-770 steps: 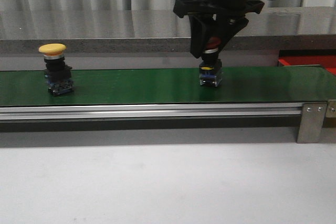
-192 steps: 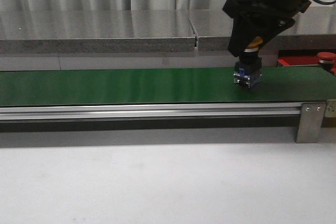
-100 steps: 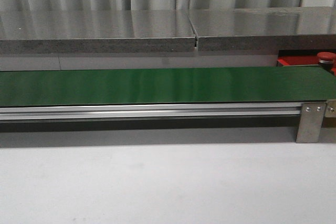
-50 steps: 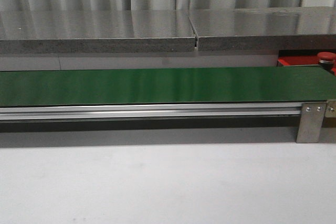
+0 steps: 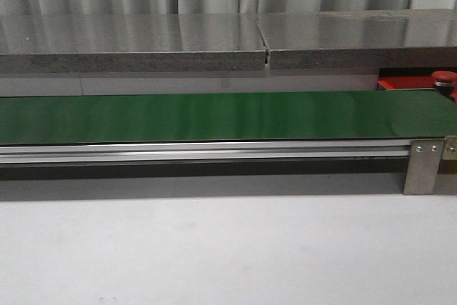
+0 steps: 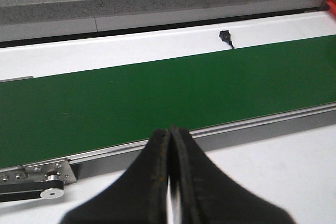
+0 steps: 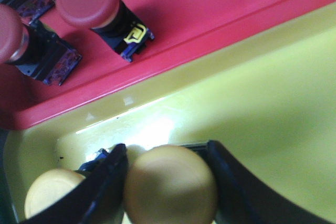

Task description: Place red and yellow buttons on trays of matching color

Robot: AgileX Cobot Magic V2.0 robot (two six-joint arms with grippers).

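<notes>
From the front you see the green belt (image 5: 214, 116) running bare from the left edge across to its metal bracket (image 5: 420, 166), with the grey ledge (image 5: 143, 41) behind it. At the far right, 1 red button (image 5: 443, 78) stands on the corner of the red tray (image 5: 400, 82), which is all this view shows of the trays. Neither arm appears here.

Your left wrist view adds the left gripper (image 6: 169, 145) over the white table just in front of the belt (image 6: 157, 98), its fingers pressed together with nothing between them. A small black sensor (image 6: 226, 35) sits on the far side of the belt.

Your right wrist view shows what the front hides. 2 red buttons (image 7: 86, 1) stand in the red tray (image 7: 220, 3), and a dark body of a 3rd shows at the corner. Beside that tray is the yellow tray (image 7: 273, 87). The right gripper (image 7: 169, 179) is clamped on a yellow button (image 7: 170, 184) inside it, just beside another yellow button (image 7: 50, 195); whether the held one touches the floor you cannot tell.

1.9 s ago the right arm held a yellow button over the belt's right end; since 1.0 s ago the front view has been unchanged.
</notes>
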